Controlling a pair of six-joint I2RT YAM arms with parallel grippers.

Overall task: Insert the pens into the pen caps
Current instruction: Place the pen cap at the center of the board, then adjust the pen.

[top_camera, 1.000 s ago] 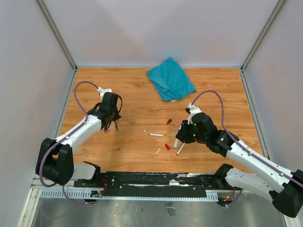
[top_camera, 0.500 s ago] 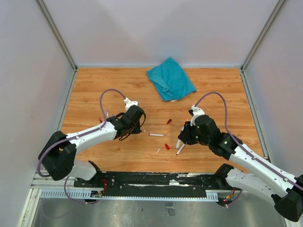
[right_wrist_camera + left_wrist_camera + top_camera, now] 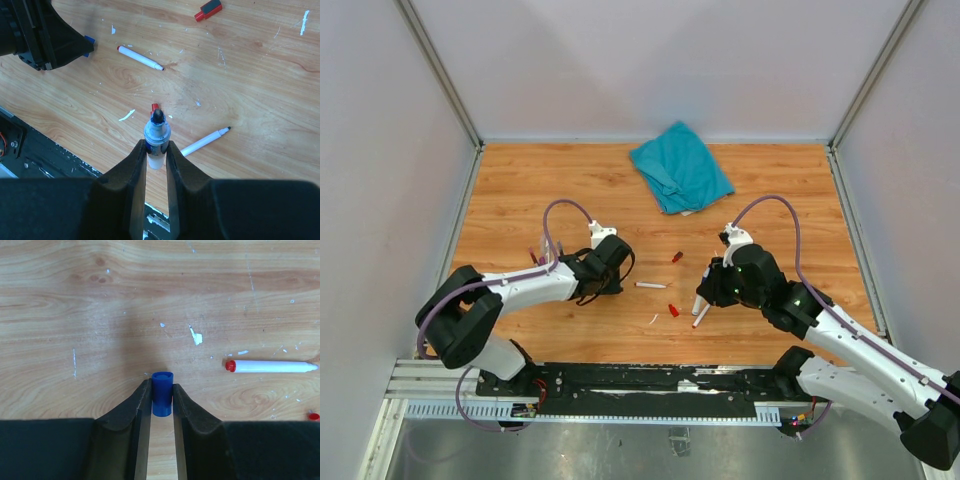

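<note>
My left gripper [image 3: 161,385] is opening around a small blue cap [image 3: 162,399], standing upright on the wood, left of centre [image 3: 617,275]. A white pen with a red tip [image 3: 270,366] lies to its right, also seen from above [image 3: 650,285]. My right gripper [image 3: 156,145] is shut on a white pen [image 3: 157,135] with a dark tip pointing away from me, right of centre [image 3: 700,295]. A second white pen with a dark tip [image 3: 205,141] lies on the table beside it. A red cap [image 3: 673,310] lies just beyond the held pen's tip.
A red and dark cap [image 3: 208,9] lies further back [image 3: 677,257]. A crumpled teal cloth [image 3: 680,165] sits at the back centre. White scraps [image 3: 127,115] dot the wood. A few small items lie by the left arm's cable [image 3: 534,254]. The black rail [image 3: 650,385] runs along the near edge.
My left arm has swung from the left part of the table to the right, toward the centre and the red-tipped pen. My right gripper has barely shifted, still holding its pen.
</note>
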